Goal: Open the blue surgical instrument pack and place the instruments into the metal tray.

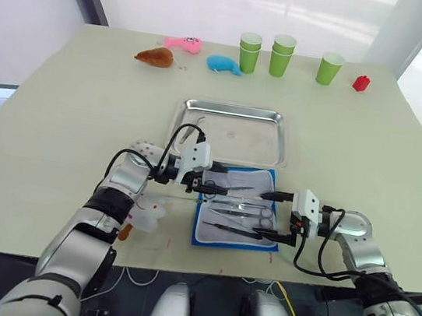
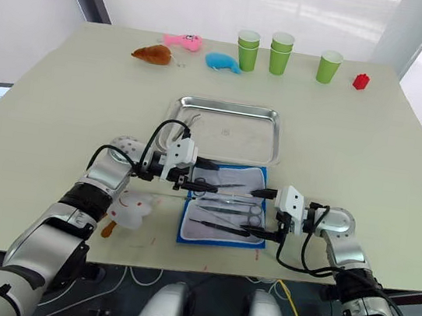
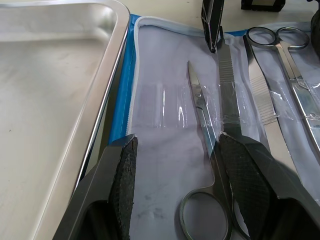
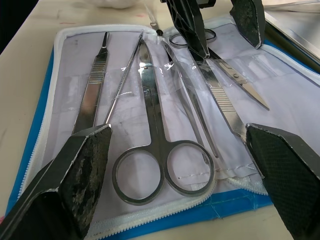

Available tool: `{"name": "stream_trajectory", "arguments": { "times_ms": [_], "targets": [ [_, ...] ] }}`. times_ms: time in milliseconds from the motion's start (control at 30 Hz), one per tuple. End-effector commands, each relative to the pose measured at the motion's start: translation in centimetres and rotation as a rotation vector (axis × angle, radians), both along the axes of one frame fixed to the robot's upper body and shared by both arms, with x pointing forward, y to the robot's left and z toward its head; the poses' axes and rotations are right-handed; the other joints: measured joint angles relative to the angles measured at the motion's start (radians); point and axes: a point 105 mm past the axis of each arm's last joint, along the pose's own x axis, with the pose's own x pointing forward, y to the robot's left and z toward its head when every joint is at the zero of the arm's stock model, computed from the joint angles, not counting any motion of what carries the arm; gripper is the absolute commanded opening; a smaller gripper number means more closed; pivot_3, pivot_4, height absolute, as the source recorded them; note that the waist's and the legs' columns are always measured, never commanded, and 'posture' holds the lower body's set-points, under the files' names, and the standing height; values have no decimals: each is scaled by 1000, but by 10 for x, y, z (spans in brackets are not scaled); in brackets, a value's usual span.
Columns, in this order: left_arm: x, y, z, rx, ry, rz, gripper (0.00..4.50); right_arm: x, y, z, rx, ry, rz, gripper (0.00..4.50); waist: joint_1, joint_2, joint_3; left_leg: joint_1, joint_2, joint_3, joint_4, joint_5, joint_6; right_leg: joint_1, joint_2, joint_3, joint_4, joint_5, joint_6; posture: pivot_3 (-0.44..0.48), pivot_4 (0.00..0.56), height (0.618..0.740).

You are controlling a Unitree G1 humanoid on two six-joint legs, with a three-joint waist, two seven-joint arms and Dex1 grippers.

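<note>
- Your left gripper [image 1: 209, 184] sits spread over the blue surgical instrument pack's [image 1: 204, 237] left edge, fingers straddling one pair of scissors [image 3: 210, 150].
- The pack lies open, just in front of the shiny metal tray [image 1: 237, 111]; instruments [image 4: 150, 125] lie flat on its pale lining.
- Your right gripper [image 1: 278, 214] is spread wide at the pack's right edge.

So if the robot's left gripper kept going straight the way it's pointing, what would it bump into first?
Probably the right gripper: the left gripper points across the open blue surgical instrument pack, over the scissors, toward it. Depth is unclear.
</note>
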Motion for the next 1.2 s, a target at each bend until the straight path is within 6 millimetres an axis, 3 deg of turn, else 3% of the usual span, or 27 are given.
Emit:
{"name": "stream_trajectory", "arguments": {
  "times_ms": [33,300,1000,1133,1167,1200],
  "targets": [
    [-4,4,-10,63,31,-11,2786,-20,11,-34,-108,115,66,4500,-3,0,0,0,0,0,0,0,0,0,0,0,0,0,0,0,150,740],
    [-5,3,-12,68,38,-17,2786,-16,18,-26,-96,95,79,4500,-8,1,1,0,0,0,0,0,0,0,0,0,0,0,0,0,150,740],
    [-16,-4,-16,82,97,-55,2786,-19,16,-32,-131,103,83,4500,-12,1,1,-1,0,0,-2,0,0,0,0,-1,-1,-1,-1,0,150,740],
    [-12,3,-22,116,96,-9,2786,-18,15,-32,-131,101,79,4500,-12,1,1,0,0,0,-2,0,0,0,0,-1,-1,-1,-1,0,150,740],
    [-10,5,-22,121,95,11,2264,-18,15,-32,-131,101,78,4500,-12,1,1,0,0,-1,-2,0,0,0,0,-1,-1,-1,-1,0,150,740],
    [-8,6,-22,123,95,24,2259,-18,15,-32,-131,101,77,4500,-12,1,1,0,0,-1,-2,0,0,0,0,-1,-1,-1,-1,0,150,740]
  ]
}}
